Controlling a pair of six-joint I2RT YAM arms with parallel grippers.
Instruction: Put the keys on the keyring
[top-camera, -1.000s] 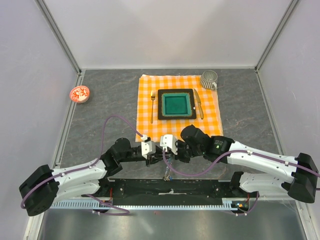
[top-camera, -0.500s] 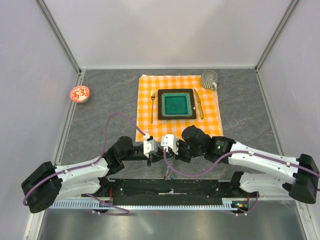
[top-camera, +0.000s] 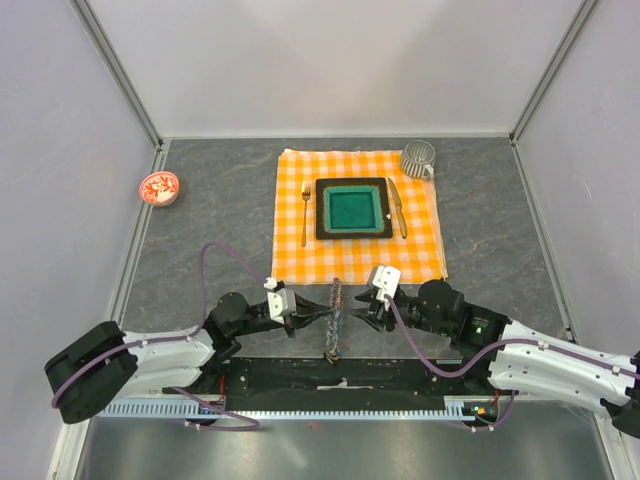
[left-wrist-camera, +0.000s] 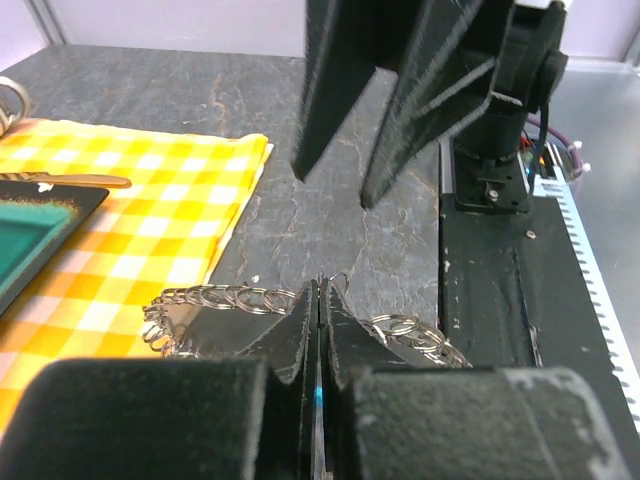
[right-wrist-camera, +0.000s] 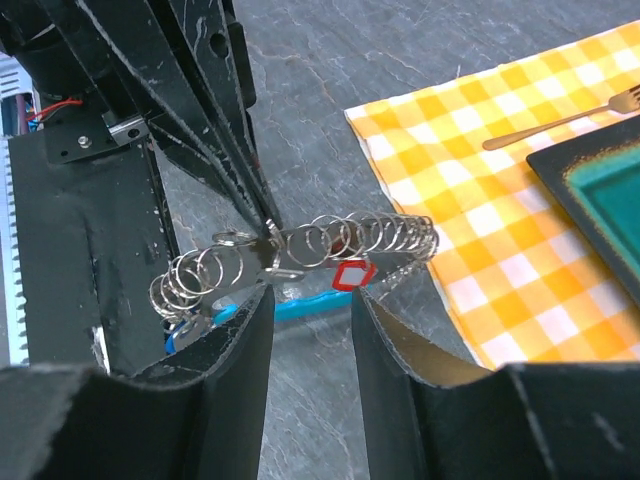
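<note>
Top view: keyring (top-camera: 335, 318) held up over grey table (top-camera: 200, 230) by left gripper, btwn 2 grippers, near check cloth (top-camera: 300, 265). Left wrist: left gripper (left-wrist-camera: 318, 295) clamped on a ring, prob. steadying it. Right wrist: right gripper (right-wrist-camera: 310, 298) jaws apart near red-tagged key (right-wrist-camera: 352, 274), holding nothing.

Robot lab test cell, not a home: plain pale walls (top-camera: 330, 60) w/ aluminium frame posts (top-camera: 120, 70) box in a dark stone-look tabletop (top-camera: 200, 210). Left arm (top-camera: 160, 350) & right arm (top-camera: 550, 365) sit on a black base plate (top-camera: 340, 375) at the near edge, w/ slotted cable duct (top-camera: 150, 408) & a loose purple cable (top-camera: 215, 255). Orange check cloth (top-camera: 295, 250), plate (top-camera: 352, 183), fork (top-camera: 305, 210), knife (top-camera: 397, 205) & mug (top-camera: 418, 158) read as a staged prop setting.
</note>
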